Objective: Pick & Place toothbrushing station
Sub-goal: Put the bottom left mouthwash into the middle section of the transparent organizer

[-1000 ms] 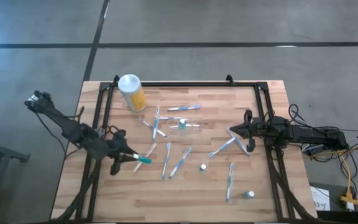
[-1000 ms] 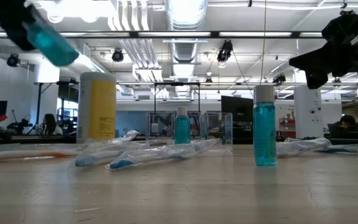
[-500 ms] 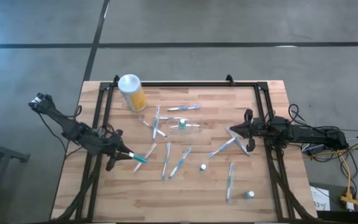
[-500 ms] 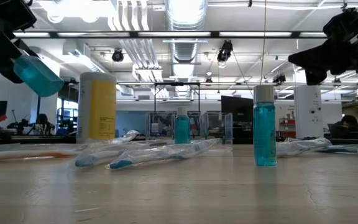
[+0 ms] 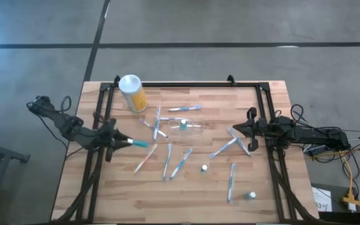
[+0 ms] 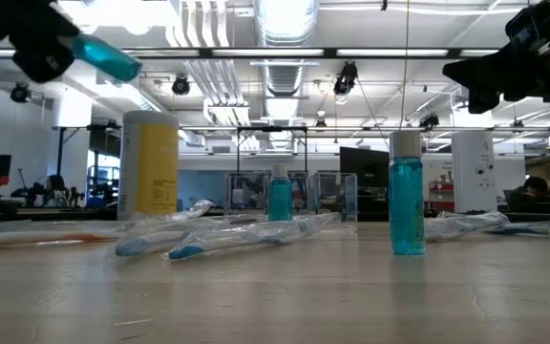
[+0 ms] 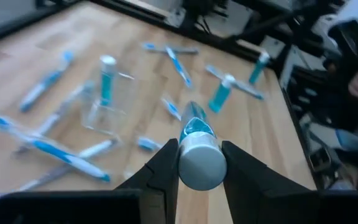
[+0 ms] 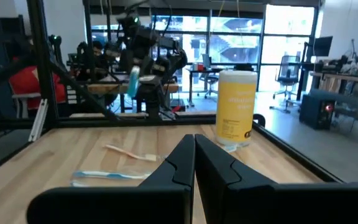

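Pinching a teal bottle [image 5: 139, 143] aloft, left fingers [image 7: 166, 168]; right fingers [image 8: 188, 158] pressed together.

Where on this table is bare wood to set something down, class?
The table's front strip, bordered by the toothbrushes behind and a small bottle at right, is free. So is the back right corner. The centre, around the clear holder, is crowded.

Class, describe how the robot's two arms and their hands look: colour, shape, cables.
Both arms are dark, slim and jointed. The left hand and right hand each end in two dark, flat, tapering fingers. Black cables loop along both arms, and a bundle trails behind the right arm.
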